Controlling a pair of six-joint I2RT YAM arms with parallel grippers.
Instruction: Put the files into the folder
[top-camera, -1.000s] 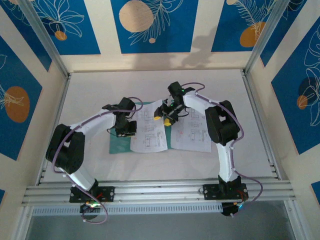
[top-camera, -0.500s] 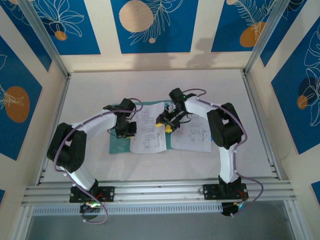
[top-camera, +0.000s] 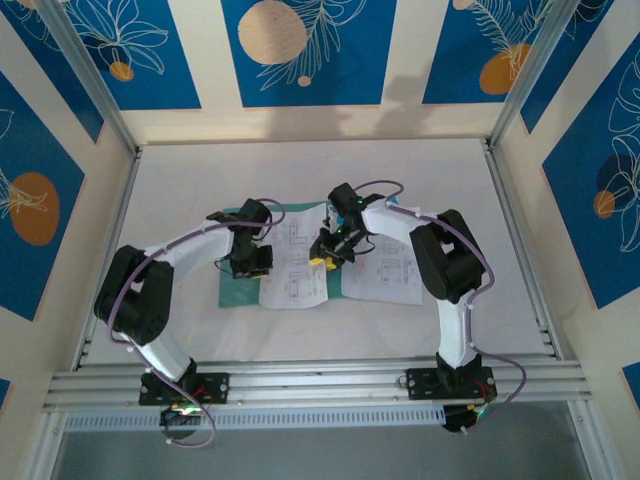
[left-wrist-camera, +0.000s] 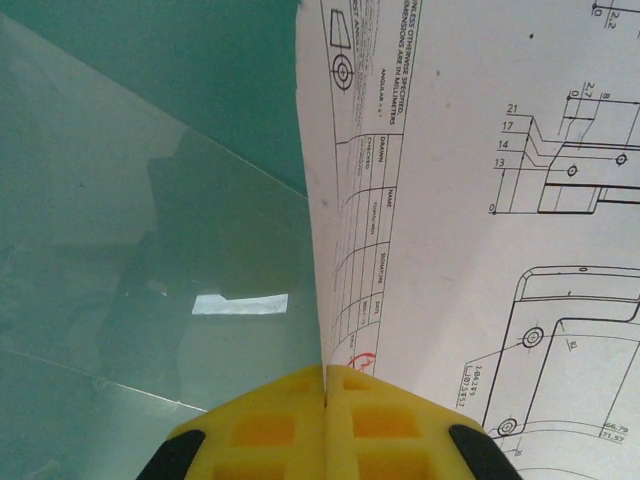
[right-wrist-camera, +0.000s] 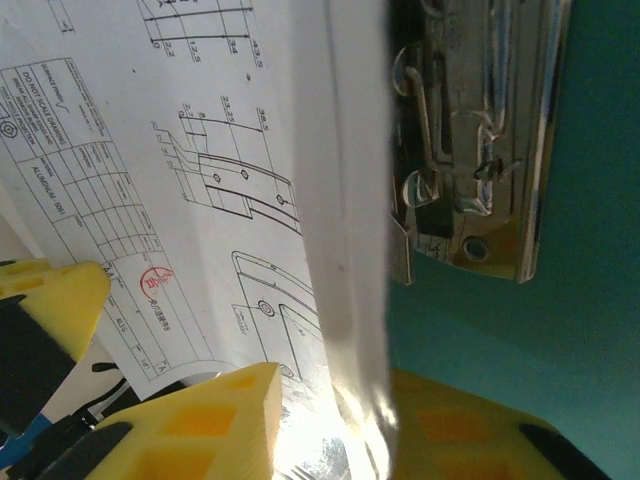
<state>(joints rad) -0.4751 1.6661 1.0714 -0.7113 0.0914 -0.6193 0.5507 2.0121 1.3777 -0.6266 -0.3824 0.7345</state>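
Left gripper (top-camera: 252, 262): your yellow fingers (left-wrist-camera: 380, 430) are pressed together, and the curled edge of the left sheet (left-wrist-camera: 470, 200) runs straight into their seam, so it reads as a pinch on that edge.
Right gripper (top-camera: 325, 255): your two fingers stand apart with a raised fold of paper between them; you cannot tell whether they bear on it.
Folder (top-camera: 236, 290): it lies open and flat beneath both tools. Its teal card shows to the left of the left gripper, under a clear glossy cover (left-wrist-camera: 150, 250).
Clip (right-wrist-camera: 480, 150): the metal mechanism sits on the teal card just ahead and to the right of your right fingers, with no paper under it.
Left sheet (top-camera: 296, 272): it lies between the two grippers, over the folder's middle.
Right sheet (top-camera: 385, 270): it lies flat beyond the right gripper, on the side away from the left one.
Done, by judgement: the folder is open and both printed sheets already overlap it.
Left, by judgement: neither sheet looks squared to the card or seated at the clip, and the folder is not yet closed. Reckon the task roughly midway.
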